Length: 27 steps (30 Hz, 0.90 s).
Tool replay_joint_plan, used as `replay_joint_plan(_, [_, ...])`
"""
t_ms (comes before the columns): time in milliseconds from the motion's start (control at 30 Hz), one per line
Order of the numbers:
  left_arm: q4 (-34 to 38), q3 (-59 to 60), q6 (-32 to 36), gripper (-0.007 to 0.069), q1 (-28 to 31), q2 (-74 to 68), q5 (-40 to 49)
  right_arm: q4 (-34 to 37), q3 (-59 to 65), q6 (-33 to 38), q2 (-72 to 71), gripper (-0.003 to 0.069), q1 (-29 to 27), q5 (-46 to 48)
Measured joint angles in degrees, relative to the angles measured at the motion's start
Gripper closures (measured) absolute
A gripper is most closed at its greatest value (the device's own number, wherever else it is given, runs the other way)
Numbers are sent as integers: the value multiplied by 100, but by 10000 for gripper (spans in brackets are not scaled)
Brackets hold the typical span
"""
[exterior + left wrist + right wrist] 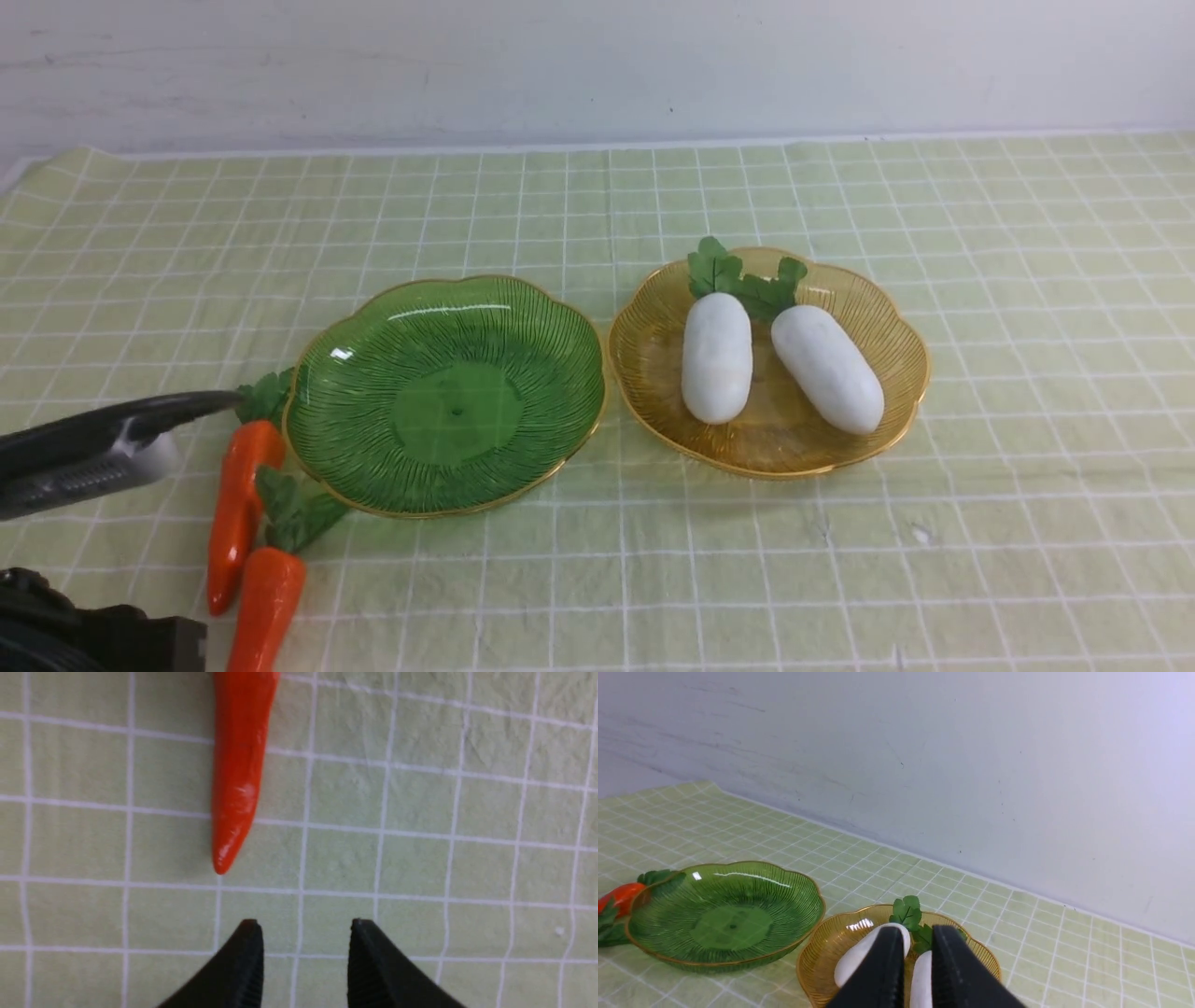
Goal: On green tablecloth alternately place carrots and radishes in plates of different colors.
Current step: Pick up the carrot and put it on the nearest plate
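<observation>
Two matte white, plump oblong radishes (pixel 717 359) lie side by side in the ribbed, translucent, scalloped amber plate (pixel 653 345) at right. Left of it sits the matching green plate (pixel 448 411). Two glossy orange tapered carrots (pixel 238 504) lie just beside that plate's left rim on the wrinkled, grid-lined green tablecloth (pixel 934 560) covering the worktop. The left pincer (pixel 304 926) is moderately open and grips nothing, near a carrot tip. The right pincer (pixel 915 940) is parted by a narrow slit and holds nothing above the radishes.

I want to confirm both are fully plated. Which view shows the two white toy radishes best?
The front view: both matte white radishes lie whole and unblocked in the amber ribbed plastic plate. The right wrist view shows only parts behind the right gripper; the left wrist view shows none.
</observation>
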<state>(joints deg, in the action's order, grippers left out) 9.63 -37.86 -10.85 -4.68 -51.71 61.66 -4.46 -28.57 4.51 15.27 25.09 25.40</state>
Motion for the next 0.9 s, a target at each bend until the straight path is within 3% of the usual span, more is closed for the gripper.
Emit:
replay_joint_plan(233, [-306, -6, -51, 288, 0, -667, -678, 0, 173, 0, 10, 573, 7, 86])
replay_joint_plan(400, [226, -17, 111, 234, 0, -1287, -1080, 0, 319, 0, 36, 573, 7, 78])
replay_joint_plan(567, [805, -22, 845, 229, 0, -2067, -1247, 0, 337, 0, 36, 573, 7, -4])
replay_joint_plan(900, [509, -440, 921, 229, -7, -3051, -1261, -6, 337, -83, 36, 573, 7, -53])
